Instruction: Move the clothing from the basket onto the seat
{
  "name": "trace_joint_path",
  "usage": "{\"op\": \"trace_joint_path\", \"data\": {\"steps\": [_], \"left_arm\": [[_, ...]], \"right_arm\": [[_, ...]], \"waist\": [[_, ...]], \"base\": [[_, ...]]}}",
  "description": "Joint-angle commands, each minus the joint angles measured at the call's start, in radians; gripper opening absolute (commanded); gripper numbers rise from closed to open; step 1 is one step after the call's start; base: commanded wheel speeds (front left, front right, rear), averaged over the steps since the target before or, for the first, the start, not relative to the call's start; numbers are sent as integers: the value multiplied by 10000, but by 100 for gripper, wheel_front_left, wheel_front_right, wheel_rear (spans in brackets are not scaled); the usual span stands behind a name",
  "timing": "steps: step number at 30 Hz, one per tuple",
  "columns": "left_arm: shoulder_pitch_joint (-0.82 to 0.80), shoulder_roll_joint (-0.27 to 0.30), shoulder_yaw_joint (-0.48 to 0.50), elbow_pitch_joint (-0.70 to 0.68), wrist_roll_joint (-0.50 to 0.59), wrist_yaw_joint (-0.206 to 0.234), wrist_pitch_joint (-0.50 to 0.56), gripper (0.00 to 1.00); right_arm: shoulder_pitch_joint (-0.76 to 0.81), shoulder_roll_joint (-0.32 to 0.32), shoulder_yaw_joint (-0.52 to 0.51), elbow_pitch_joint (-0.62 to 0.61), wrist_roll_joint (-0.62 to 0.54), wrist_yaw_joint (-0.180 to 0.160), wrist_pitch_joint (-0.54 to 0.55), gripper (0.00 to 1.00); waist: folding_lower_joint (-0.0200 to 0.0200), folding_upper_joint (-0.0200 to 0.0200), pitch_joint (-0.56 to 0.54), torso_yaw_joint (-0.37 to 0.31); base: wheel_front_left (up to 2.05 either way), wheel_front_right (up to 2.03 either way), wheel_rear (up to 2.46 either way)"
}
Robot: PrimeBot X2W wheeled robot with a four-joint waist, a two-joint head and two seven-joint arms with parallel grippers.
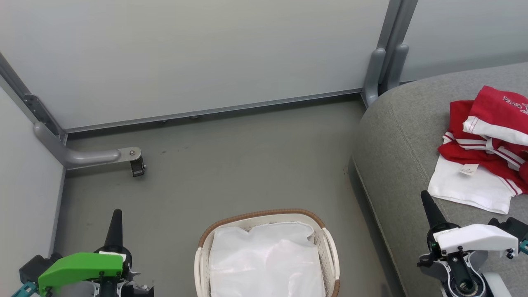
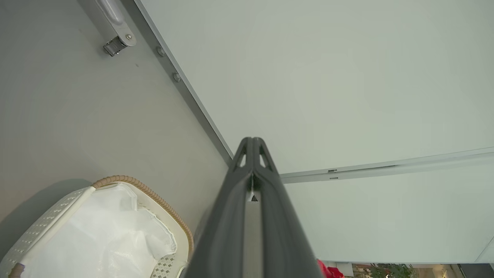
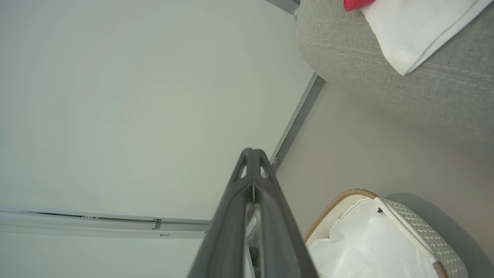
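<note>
Nearest the robot, the basket (image 1: 330, 253) stood on the floor (image 1: 231, 165), its brown woven rim curving across the far end, and it held a crumpled white liner (image 1: 266, 260) spread across its inside. To the left of the basket the left gripper (image 1: 116, 214) pointed up and away, its two dark fingers clenched tight together on nothing. To the right of the basket the right gripper (image 1: 425, 197) did the same, pressed closed and holding nothing, its tip just short of the garments' white hem. Farther right of the basket rose the seat (image 1: 396, 136), a grey cushion with a rounded corner. The clothing (image 1: 482, 140) lay on it in a loose heap. Its long axis ran on a slant, from a flat white panel with a small care tag (image 1: 468, 169) at the end nearest the basket to folded red pieces with white striped trim at the far right. Behind the basket stood a pale wall panel (image 1: 206, 53).
</note>
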Motion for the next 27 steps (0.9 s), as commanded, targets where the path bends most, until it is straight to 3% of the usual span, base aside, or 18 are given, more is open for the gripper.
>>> {"op": "trace_joint_path", "data": {"steps": [1, 27], "left_arm": [[-212, 67, 71, -119, -212, -82, 57, 0], [-385, 80, 292, -329, -2113, -258, 606, 0]], "right_arm": [[39, -56, -70, -124, 266, -6, 66, 0], [141, -69, -369, -361, 2334, -6, 621, 0]], "waist": [[0, 0, -9, -2], [0, 0, -162, -34]], "base": [[0, 0, 0], [0, 0, 0]]}}
